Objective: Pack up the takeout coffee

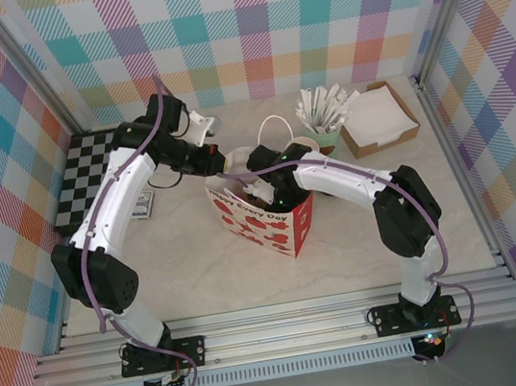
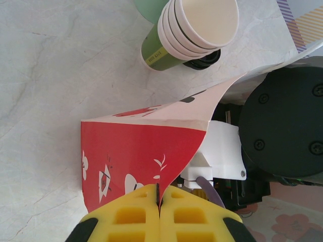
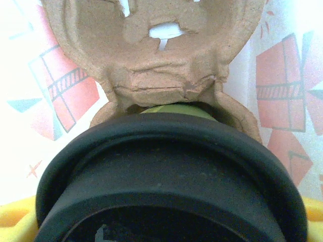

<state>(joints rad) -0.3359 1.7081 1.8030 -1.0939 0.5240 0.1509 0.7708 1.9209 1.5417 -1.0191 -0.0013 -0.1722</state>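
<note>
The takeout coffee shows in the right wrist view as a black lid [image 3: 171,166] with a strip of green cup [image 3: 174,107] beyond it. It sits low inside the red paper bag [image 1: 278,229], against a brown cardboard cup carrier [image 3: 151,45]. My right gripper [image 1: 262,187] reaches down into the bag, its yellow fingers [image 3: 12,219] on either side of the lid, shut on the cup. My left gripper [image 2: 160,196] is shut on the bag's top edge [image 2: 166,166], holding the bag's mouth apart.
A stack of lidless green cups [image 2: 192,35] lies on the table just beyond the bag. A mint cup of white sticks [image 1: 322,115] and a cardboard box of napkins [image 1: 378,117] stand at the back right. A checkered mat [image 1: 90,174] lies at the back left.
</note>
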